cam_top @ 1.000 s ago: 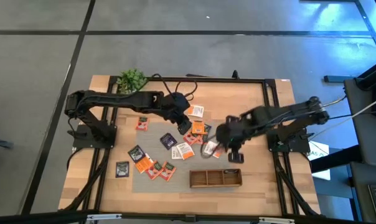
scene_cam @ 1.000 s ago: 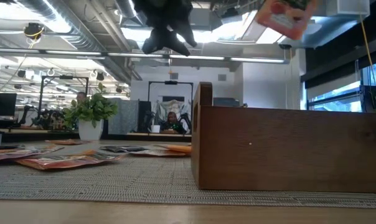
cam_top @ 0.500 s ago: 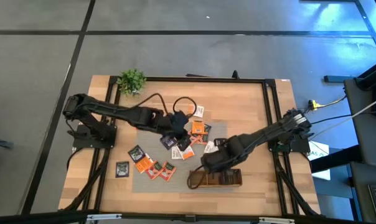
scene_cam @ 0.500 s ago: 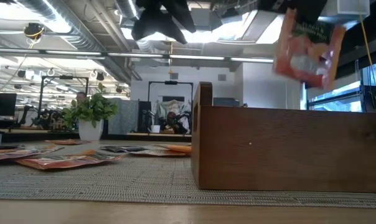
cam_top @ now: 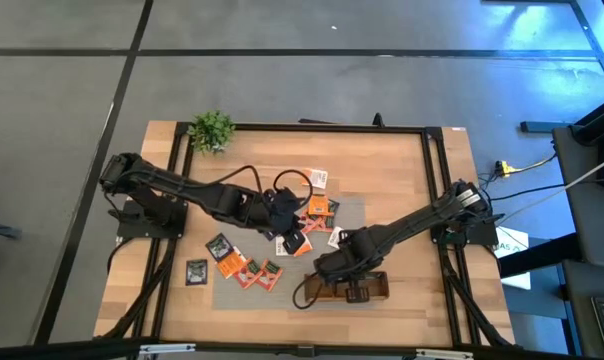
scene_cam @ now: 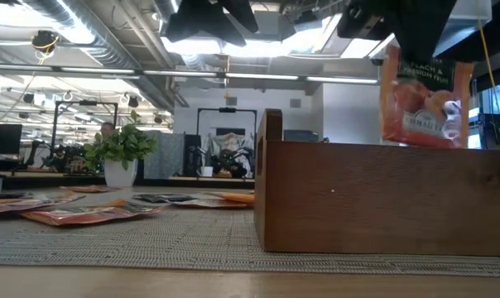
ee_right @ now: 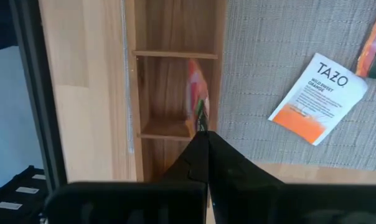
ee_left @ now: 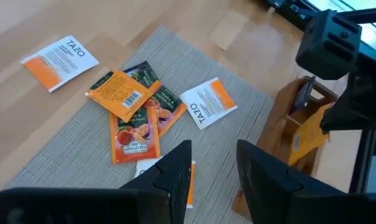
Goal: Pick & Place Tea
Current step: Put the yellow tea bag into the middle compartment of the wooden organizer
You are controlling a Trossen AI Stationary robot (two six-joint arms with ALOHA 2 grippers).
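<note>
Right gripper (ee_right: 203, 134) over the wooden tray (scene_cam: 382, 194), fingers pressed shut on the top edge of one orange-red tea sachet (scene_cam: 422, 103). Hangs edge-on straight ahead of the fingertips, apparently over the middle compartment, lower edge about level with the tray rim in the low view; whether already inside the walls cannot be told.

Left gripper (ee_left: 214, 146) poised above the loose sachets on the grey mat (ee_left: 63, 143), fingers parted a moderate gap with nothing between them; an orange sachet (ee_left: 122, 93) and a white sachet (ee_left: 208, 102) just beyond the fingertips.

Likely failure points:
- Releasing from this height: risks a flat, light sachet tipping as it falls and coming to rest across a divider or over the near wall onto the mat.
- Descending off-centre: risks catching the lower edge on the divider just beside the fingertips, buckling the sachet or dragging the tray.
- Opening too little: risks the foil clinging to one pad and lifting out again.
- Closing the left fingers on overlapping sachets: risks taking two at once.
</note>
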